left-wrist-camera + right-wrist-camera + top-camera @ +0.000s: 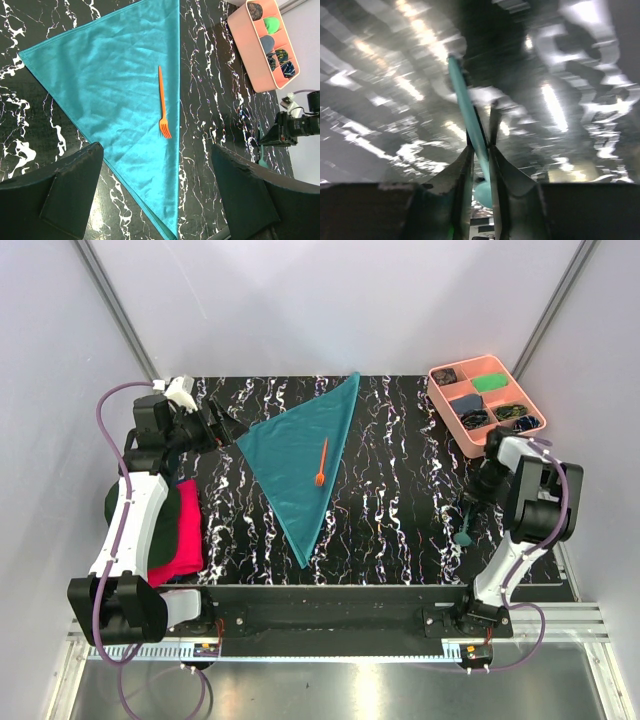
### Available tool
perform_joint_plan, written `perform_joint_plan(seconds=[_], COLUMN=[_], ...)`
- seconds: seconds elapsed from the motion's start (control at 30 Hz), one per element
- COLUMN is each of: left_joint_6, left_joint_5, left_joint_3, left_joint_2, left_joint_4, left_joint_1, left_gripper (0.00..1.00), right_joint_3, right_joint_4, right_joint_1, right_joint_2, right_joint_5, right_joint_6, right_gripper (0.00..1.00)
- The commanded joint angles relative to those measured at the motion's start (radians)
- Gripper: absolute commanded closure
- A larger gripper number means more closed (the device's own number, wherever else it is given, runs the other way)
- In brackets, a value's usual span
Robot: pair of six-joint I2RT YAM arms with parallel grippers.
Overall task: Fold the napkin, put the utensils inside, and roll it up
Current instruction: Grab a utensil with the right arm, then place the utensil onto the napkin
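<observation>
So the napkin (300, 455) is folded into a flat triangle, with the orange fork (321, 464) lying on it near its right edge, I'd guess so it gets rolled inside. Well off to the napkin's right, the right gripper (480, 147) is pinched narrow on the teal spoon (465, 105), presumably to bring it over. At the napkin's left corner the left gripper (228, 430) hangs wide open, holding nothing.

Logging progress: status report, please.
Left gripper jaws open beside napkin. Right gripper jaws pinch teal spoon. Orange fork on folded napkin. Nothing between spoon and napkin.
</observation>
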Motion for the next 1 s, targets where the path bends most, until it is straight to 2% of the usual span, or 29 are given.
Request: perform_joint_plan(seconds=[0.0,0.1,0.27,0.33,0.57,0.8,0.97], left_joint_6=[-0.009,-0.009,-0.009,-0.008,-0.005,-0.006,-0.006], left_joint_5=[0.031,0.028,0.028,0.026,0.016,0.022,0.023], left_joint_3=[0.001,0.000,0.000,0.000,-0.003,-0.002,-0.002], left_joint_2=[0.002,0.003,0.003,0.003,0.008,0.005,0.006], left_joint_4=[0.051,0.052,0.051,0.051,0.052,0.051,0.051], left_joint_1=[0.000,0.000,0.000,0.000,0.000,0.000,0.000], left_gripper=[0.08,0.08,0.08,0.08,0.08,0.08,0.08], right_joint_3=[-0.042,-0.028,0.047,0.078,0.269,0.502,0.722], right_joint_4=[0.097,0.114,0.144,0.155,0.167,0.121,0.063], right_joint_1=[0.126,0.228,0.397,0.472,0.634,0.706,0.726], right_joint_2=[0.024,0.035,0.079,0.110,0.167,0.184,0.312], right_joint_5=[-0.066,-0.077,-0.086,-0.087,-0.133,-0.155,-0.172], right_joint_6=[0.071,0.127,0.228,0.250,0.287,0.293,0.290], right_gripper=[0.77,0.80,0.91,0.99,1.00,1.00,1.00])
